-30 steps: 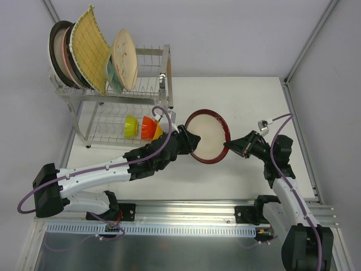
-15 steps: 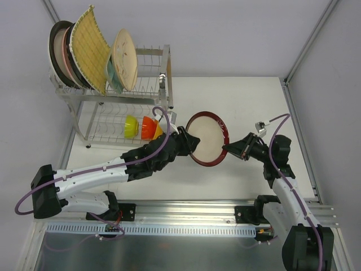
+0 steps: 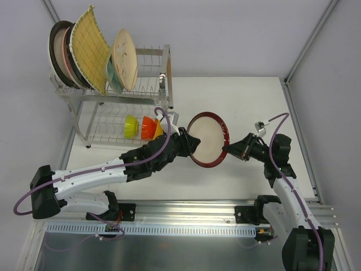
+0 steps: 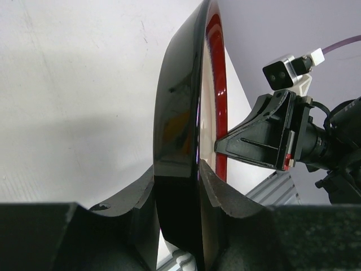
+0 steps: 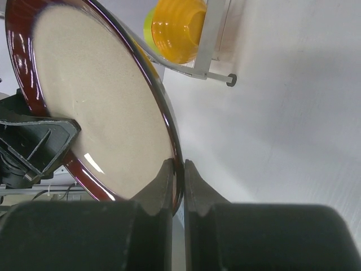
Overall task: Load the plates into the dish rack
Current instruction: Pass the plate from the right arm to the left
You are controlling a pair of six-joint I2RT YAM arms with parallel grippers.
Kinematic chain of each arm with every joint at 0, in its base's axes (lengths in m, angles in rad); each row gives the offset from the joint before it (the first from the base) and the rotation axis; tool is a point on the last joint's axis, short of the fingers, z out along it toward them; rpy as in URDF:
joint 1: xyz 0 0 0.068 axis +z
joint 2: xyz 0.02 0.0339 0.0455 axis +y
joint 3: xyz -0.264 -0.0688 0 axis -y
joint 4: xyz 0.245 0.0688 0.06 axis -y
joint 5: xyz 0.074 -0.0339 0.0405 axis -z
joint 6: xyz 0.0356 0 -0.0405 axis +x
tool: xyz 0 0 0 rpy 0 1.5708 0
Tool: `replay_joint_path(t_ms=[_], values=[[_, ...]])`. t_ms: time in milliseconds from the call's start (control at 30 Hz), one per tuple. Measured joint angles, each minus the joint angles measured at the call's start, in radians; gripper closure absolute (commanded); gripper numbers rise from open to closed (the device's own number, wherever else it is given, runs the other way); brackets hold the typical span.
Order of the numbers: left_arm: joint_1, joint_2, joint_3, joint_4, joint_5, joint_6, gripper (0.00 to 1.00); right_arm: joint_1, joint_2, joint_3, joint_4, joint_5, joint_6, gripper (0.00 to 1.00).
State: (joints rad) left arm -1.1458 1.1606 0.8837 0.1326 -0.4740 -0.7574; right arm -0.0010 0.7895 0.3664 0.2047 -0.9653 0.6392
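The red-rimmed plate [image 3: 207, 139] with a cream face hangs on edge above the table, between my two arms. My left gripper [image 3: 190, 142] is shut on its left rim, and in the left wrist view the plate's dark glossy back [image 4: 180, 113] fills the gap between both fingers [image 4: 177, 169]. My right gripper [image 3: 227, 148] is shut on the opposite rim, pinching the thin edge [image 5: 176, 166] of the plate [image 5: 96, 101]. The dish rack [image 3: 152, 53] stands at the back left with several plates upright in its top tier, among them the yellow woven square [image 3: 90, 48].
A green bowl [image 3: 131, 125], an orange bowl [image 3: 148, 127] and a yellow bowl [image 3: 158, 131] sit in the rack's lower tier, close to my left wrist. The rack's foot [image 5: 230, 79] rests on the white table [image 3: 248, 101].
My left jaws have narrowed onto the plate's rim. The plate has stayed almost where it was. My right gripper keeps its hold and has barely moved.
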Motion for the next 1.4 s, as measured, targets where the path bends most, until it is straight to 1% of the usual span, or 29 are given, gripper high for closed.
replay_joint_path(t_ms=[33, 67, 133, 167, 233, 267, 433, 467, 500, 533, 567, 700, 800, 1100, 1267, 1400], values=[[0.0, 0.0, 0.0, 0.001, 0.002, 0.007, 1.0, 0.0, -0.001, 0.0, -0.005, 0.0, -0.004, 0.91], [-0.001, 0.0, 0.0, 0.001, 0.003, 0.014, 1.0, 0.0, -0.002, 0.0, -0.011, 0.0, -0.009, 0.82], [-0.002, 0.0, 0.0, 0.003, 0.008, 0.036, 1.0, 0.003, -0.005, 0.004, -0.03, 0.004, -0.031, 0.72], [-0.005, 0.0, 0.003, 0.003, 0.004, 0.058, 1.0, 0.005, -0.005, 0.004, -0.038, 0.013, -0.046, 0.62], [-0.005, -0.002, 0.01, -0.022, -0.01, 0.117, 1.0, 0.002, -0.006, 0.005, -0.051, 0.03, -0.069, 0.52], [-0.005, -0.002, 0.011, -0.036, -0.011, 0.141, 1.0, 0.002, -0.006, 0.008, -0.056, 0.037, -0.08, 0.45], [-0.005, 0.006, 0.035, -0.11, -0.014, 0.267, 1.0, 0.002, -0.016, 0.016, -0.083, 0.058, -0.117, 0.34], [-0.005, 0.011, 0.05, -0.12, -0.013, 0.293, 1.0, 0.002, -0.019, 0.016, -0.089, 0.063, -0.123, 0.29], [-0.005, 0.016, 0.066, -0.125, -0.013, 0.314, 1.0, 0.002, -0.021, 0.017, -0.094, 0.066, -0.128, 0.26], [-0.005, 0.019, 0.079, -0.127, -0.01, 0.335, 1.0, 0.002, -0.023, 0.017, -0.103, 0.072, -0.135, 0.24], [-0.005, 0.019, 0.093, -0.127, -0.008, 0.358, 1.0, 0.002, -0.025, 0.018, -0.116, 0.08, -0.146, 0.19], [-0.005, 0.019, 0.157, -0.12, 0.006, 0.444, 1.0, 0.002, -0.027, 0.024, -0.17, 0.121, -0.186, 0.1], [-0.005, 0.019, 0.199, -0.114, 0.024, 0.513, 1.0, 0.002, -0.031, 0.031, -0.228, 0.166, -0.219, 0.0], [-0.005, 0.018, 0.34, -0.134, 0.045, 0.698, 1.0, 0.002, -0.031, 0.035, -0.33, 0.303, -0.276, 0.0], [-0.005, 0.03, 0.499, -0.137, 0.034, 0.806, 1.0, 0.002, -0.029, 0.035, -0.345, 0.335, -0.293, 0.0], [-0.005, 0.06, 0.644, -0.123, -0.011, 0.912, 1.0, 0.002, -0.029, 0.035, -0.352, 0.345, -0.305, 0.0]])
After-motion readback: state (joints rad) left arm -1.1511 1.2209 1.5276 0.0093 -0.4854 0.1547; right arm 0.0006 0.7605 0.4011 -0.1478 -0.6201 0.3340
